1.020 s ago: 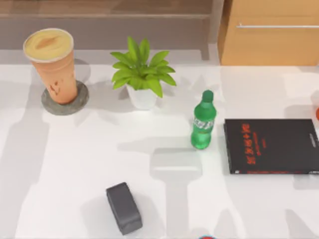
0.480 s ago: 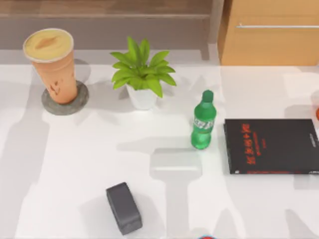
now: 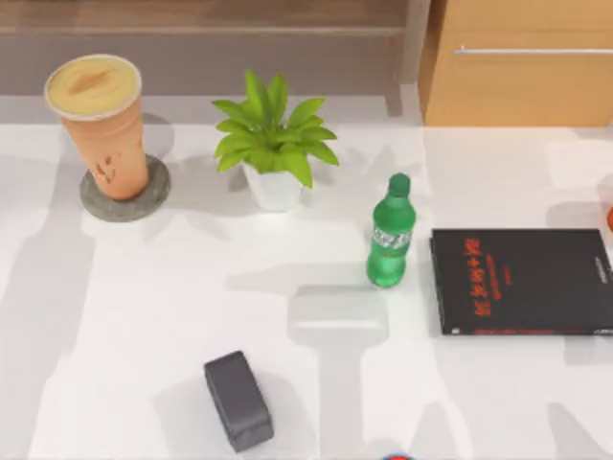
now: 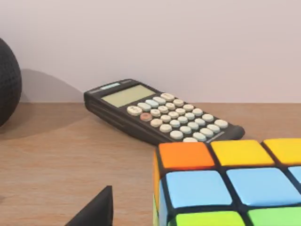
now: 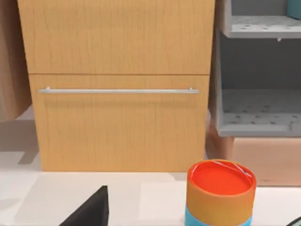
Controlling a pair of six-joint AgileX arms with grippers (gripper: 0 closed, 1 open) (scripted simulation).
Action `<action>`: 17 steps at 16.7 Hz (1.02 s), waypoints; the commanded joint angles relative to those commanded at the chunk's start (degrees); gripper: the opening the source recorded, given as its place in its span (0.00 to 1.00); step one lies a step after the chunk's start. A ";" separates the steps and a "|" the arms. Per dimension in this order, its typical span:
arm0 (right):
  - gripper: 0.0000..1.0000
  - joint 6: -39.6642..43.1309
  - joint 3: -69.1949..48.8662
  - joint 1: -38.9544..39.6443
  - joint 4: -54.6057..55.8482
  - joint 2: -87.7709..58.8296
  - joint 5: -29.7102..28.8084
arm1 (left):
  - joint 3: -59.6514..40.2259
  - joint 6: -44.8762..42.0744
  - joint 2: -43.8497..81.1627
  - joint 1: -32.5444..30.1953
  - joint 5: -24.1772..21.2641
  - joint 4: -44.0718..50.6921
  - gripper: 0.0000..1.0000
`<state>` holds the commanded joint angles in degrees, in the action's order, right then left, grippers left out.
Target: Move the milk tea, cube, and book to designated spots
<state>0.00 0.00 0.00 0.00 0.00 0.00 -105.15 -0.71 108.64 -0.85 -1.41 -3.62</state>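
The milk tea (image 3: 99, 125), an orange-brown cup with a creamy top, stands upright on the round grey coaster (image 3: 134, 203) at the table's far left. The thin black book with red characters (image 3: 522, 281) lies flat at the right side. In the left wrist view the multicoloured cube (image 4: 230, 186) rests on a wooden surface, close beside a dark part of my left gripper (image 4: 94, 212). A dark part of my right gripper (image 5: 91, 209) shows low in the right wrist view, in front of a wooden cabinet. The book of the task is the black one at the right side.
A potted plant (image 3: 271, 144), a green bottle (image 3: 390, 235) and a dark grey block (image 3: 238, 401) stand on the white table. A black calculator (image 4: 160, 113) and a black ball (image 4: 7, 80) lie behind the cube. An orange can (image 5: 220, 193) stands before the drawer cabinet (image 5: 117, 89).
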 joint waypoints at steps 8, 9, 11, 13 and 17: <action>1.00 0.00 0.00 0.00 0.00 0.00 0.00 | 8.83 -0.03 -6.90 0.14 0.00 -1.93 1.00; 1.00 0.00 0.00 0.00 0.00 0.00 0.00 | 8.83 -0.03 -6.90 0.14 0.00 -1.93 1.00; 1.00 0.00 0.00 0.00 0.00 0.00 0.00 | 8.59 -0.03 -6.63 0.05 0.00 -1.85 1.00; 1.00 0.00 0.00 0.00 0.00 0.00 0.00 | 9.02 -0.03 -7.15 0.02 -0.02 -1.86 1.00; 1.00 0.00 0.00 0.00 0.00 0.00 0.00 | 15.74 0.00 -14.65 0.00 0.01 -1.83 1.00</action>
<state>0.00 0.00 0.00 0.00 0.00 0.00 -89.41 -0.71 93.99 -0.84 -1.40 -5.45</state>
